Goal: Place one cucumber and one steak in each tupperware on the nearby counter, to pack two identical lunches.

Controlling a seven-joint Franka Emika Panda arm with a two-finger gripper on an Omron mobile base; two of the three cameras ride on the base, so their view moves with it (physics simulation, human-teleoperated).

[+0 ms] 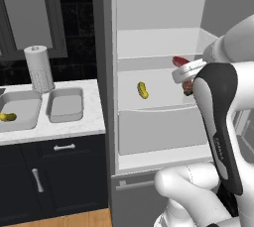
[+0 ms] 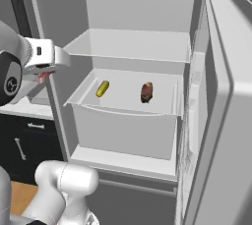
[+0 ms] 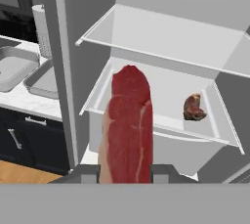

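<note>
Gripper [image 3: 126,173] clamps red steak [image 3: 128,130] upright before fridge [image 3: 166,47].

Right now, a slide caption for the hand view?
Hand holding red steak before open fridge; brown steak on shelf.

Glossy white rounded arm [image 1: 198,186], black joint panel with faint lettering, grey wrist ring

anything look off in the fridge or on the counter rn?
Nothing spilled or damaged. The yellow-green cucumber and dark brown-red steak chunk lie loose on the fridge's white shelf, unwrapped. The gripper holds the slim red-pink steak slab. One light-grey tray holds a cucumber; the other tray sits bare.
</note>
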